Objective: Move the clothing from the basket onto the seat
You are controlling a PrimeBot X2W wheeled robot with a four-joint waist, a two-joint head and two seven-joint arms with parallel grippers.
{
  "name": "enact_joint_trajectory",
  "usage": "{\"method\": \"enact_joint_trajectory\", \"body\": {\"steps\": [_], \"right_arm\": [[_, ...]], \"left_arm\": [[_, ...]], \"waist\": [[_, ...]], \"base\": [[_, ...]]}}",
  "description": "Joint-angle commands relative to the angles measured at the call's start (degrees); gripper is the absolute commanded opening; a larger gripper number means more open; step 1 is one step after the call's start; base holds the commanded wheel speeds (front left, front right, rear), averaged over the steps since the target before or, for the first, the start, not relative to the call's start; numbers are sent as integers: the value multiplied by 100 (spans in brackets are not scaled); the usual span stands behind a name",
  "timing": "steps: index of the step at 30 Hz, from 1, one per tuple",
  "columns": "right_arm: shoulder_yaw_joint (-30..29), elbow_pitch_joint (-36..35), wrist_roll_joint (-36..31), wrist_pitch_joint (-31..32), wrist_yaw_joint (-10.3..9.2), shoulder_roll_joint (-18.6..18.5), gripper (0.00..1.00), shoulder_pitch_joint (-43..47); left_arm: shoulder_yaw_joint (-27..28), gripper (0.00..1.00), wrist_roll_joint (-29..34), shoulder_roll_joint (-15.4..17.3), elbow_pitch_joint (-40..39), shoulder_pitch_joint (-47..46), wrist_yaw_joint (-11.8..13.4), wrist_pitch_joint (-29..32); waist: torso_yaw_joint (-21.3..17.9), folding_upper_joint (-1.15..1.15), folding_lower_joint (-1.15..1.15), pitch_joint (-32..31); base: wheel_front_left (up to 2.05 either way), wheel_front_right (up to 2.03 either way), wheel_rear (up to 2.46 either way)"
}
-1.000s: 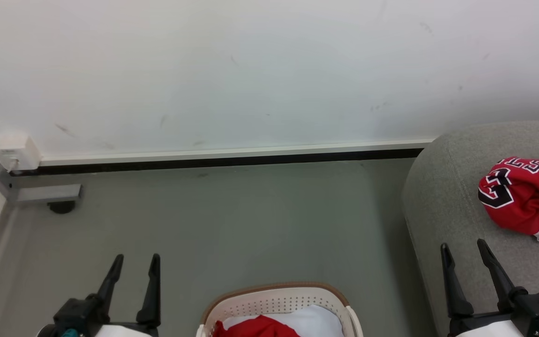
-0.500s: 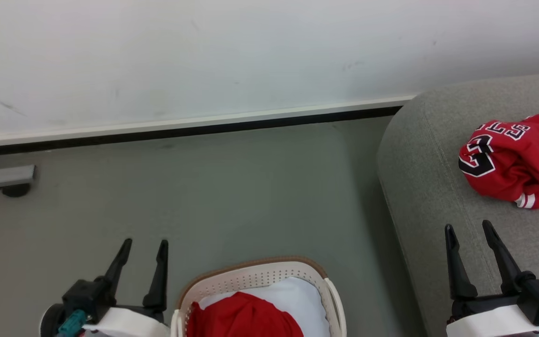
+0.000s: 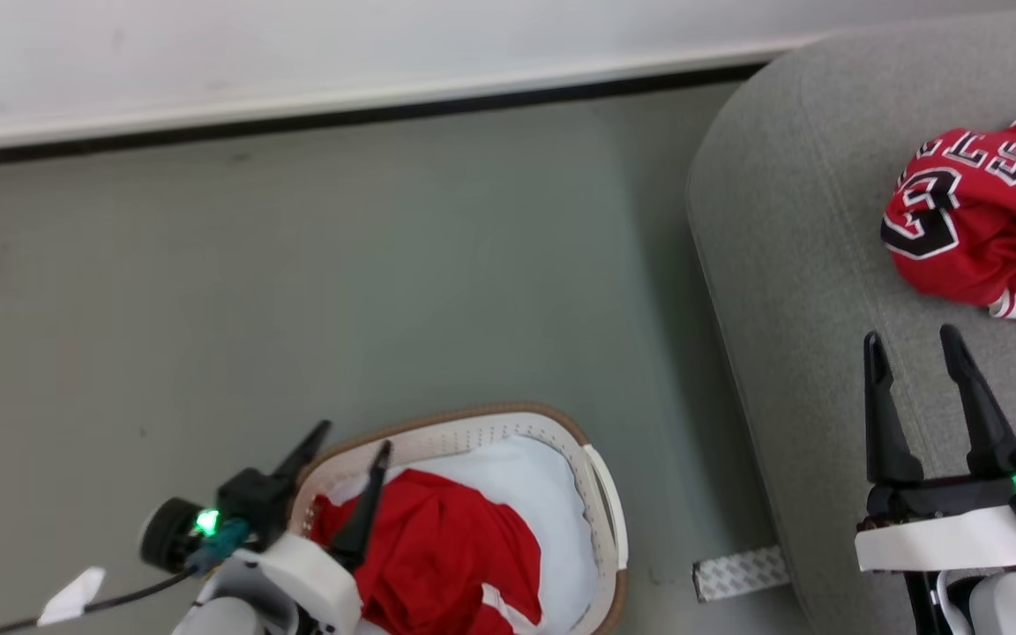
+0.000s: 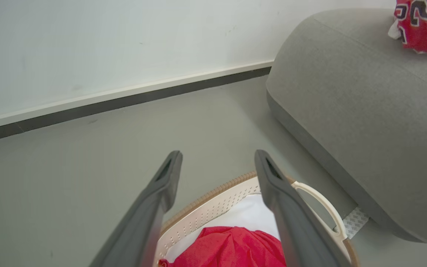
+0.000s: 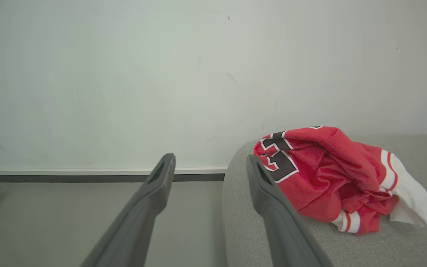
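Grey-green floor (image 3: 384,265) takes up more of the head view than half a second ago, since the camera has tipped down and the white wall (image 3: 296,44) and dark skirting (image 3: 384,97) are squeezed to 12 o'clock. The basket (image 3: 473,414), at 6 o'clock, shows only in part, with a red garment (image 3: 446,547) heaped on a white cloth (image 3: 543,494) inside. The left gripper (image 3: 354,436), earlier beside the basket, now straddles its rim at 7 o'clock, jaws spread and empty, one finger above the red garment. The right gripper (image 3: 908,335) hangs over the seat (image 3: 808,265) at 4 o'clock, jaws parted, holding nothing. A numbered jersey (image 3: 975,220) lies on the seat at 2 o'clock. Between basket and seat, a patterned strip (image 3: 740,573) lies on the floor.
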Motion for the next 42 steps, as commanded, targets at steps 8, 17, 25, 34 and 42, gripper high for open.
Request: {"method": "enact_joint_trajectory", "body": {"steps": [8,17,25,34,42], "right_arm": [[-13,-231,221,-8,-13,-2,100,-413],[-36,-516,350,-8,-13,-1,100,-834],[-43,-700,512,-8,-13,2,100,-1142],[143,-816,691,-8,-13,0,100,-1317],[262,-840,832,-8,-13,0,100,-1264]], "left_arm": [[-1553,100,-314,318,1246,-903,9,175],[-2543,100,-688,465,2355,-1824,9,454],[-3006,100,-860,453,3323,-2528,8,889],[-3278,100,-718,497,4087,-2951,-33,1148],[-3790,100,-590,388,4341,-2997,8,1161]], "waist": [[-231,0,-1,837],[-433,0,-1,1583],[-608,0,-1,2189],[-796,0,-1,2582],[-946,0,-1,2702]], "base": [[0,0,0],[0,0,0],[0,0,0],[0,0,0],[0,0,0]]}}
